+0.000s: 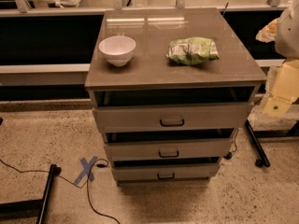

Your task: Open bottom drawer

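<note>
Raj: Speckled beige floor (243, 195), dark rail wall behind. Counts?

Kim: One grey-brown desk (154, 73) with a flat top and a faint sheen. Three drawers are stacked in it: top drawer (135, 118), middle drawer (135, 150), bottom drawer (135, 173). Three small dark loop handles, one centred on each front. On the top are one white bowl (117, 50), round and glossy, at 10 o'clock, and one green snack bag (192, 51), crinkled, at 2 o'clock. The two are well apart.

Raj: On the floor?

Kim: One blue tape X (86, 169) at 8 o'clock from the bottom drawer. A thin black cable (93, 199) loops past it.

Raj: Target?

Kim: The bottom drawer is the lowest of the stack, at 6 o'clock of the desk, just above the floor. It has the shallowest and narrowest front, plain and rectangular. Its handle (166, 175) is dead centre. A dark gap runs above each of the three fronts.

Raj: Hand?

Kim: The hand is partly in view at the right edge. Released or clenched: released. Bearing from hand to drawer: down and to the left.
</note>
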Available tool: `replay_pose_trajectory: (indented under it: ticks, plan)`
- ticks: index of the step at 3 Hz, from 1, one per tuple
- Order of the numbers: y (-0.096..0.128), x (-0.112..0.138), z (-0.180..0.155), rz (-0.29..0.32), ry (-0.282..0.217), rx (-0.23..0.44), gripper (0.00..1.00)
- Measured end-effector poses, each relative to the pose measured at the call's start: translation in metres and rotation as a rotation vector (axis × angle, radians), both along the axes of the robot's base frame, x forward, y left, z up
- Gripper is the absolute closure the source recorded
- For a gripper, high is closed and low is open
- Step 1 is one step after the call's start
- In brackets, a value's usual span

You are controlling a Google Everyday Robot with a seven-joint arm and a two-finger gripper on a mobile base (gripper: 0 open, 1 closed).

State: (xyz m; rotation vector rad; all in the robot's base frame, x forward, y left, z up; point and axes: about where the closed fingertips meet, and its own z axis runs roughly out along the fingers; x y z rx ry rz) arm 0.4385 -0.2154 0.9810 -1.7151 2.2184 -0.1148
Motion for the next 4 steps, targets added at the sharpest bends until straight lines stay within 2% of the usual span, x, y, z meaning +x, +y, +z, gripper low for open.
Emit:
replay_pose_trajectory:
  ticks: [1, 2, 3, 4]
  plan:
    - [0.000, 0.000, 0.000, 0.000, 0.000, 0.000, 0.00]
    - [0.008, 0.006, -0.005, 0.085, 0.032, 0.011, 0.00]
    - [0.027, 0.003, -0.046, 0.182, 0.080, 0.116, 0.00]
    - [0.034, -0.020, -0.113, 0.208, 0.084, 0.295, 0.00]
